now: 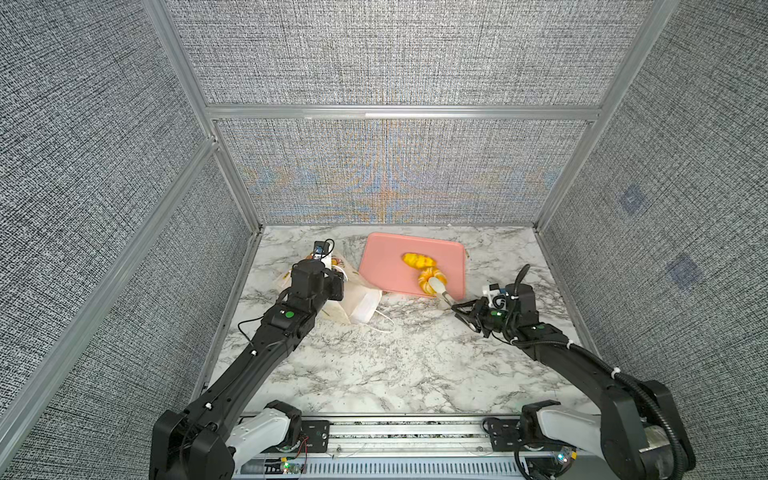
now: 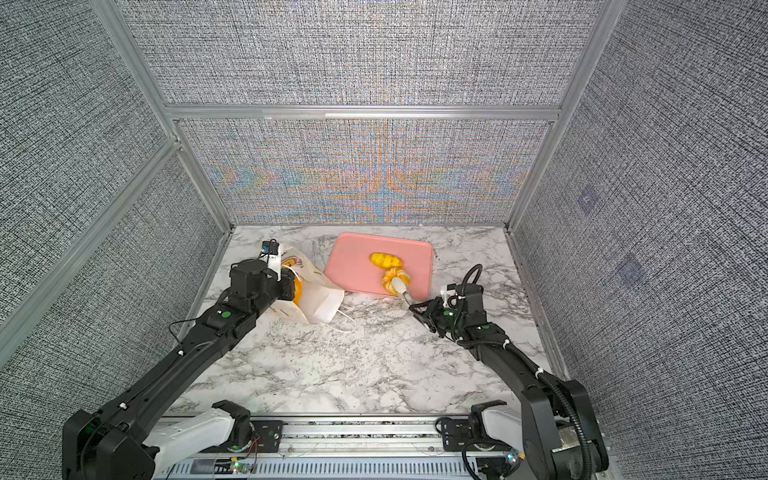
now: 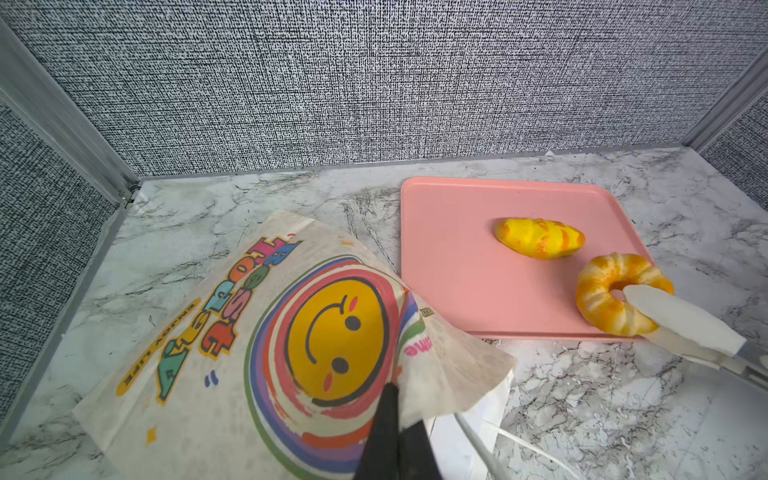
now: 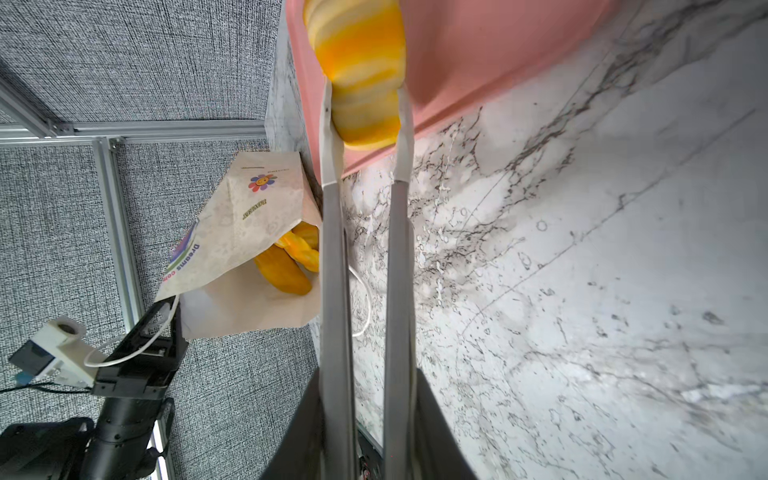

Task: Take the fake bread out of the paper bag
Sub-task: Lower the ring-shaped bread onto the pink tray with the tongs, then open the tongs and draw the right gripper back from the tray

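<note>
Jaws of right gripper (image 4: 365, 419) clamp one pair of tongs (image 4: 332, 270), which pinch one ring cake (image 3: 598, 291) at the pink tray's (image 3: 457, 249) near edge. Left gripper (image 3: 392, 399) pinches one paper bag's (image 3: 249, 332) rim, left of tray; three pastries (image 4: 286, 270) show inside. One croissant (image 3: 540, 239) lies mid-tray.

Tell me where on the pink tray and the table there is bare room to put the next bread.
Free: the pink tray's half between the paper bag and the croissant; also the marble table in front, between both arms. Crowded: the tray's near right corner, where the tongs grip the ring cake.
</note>
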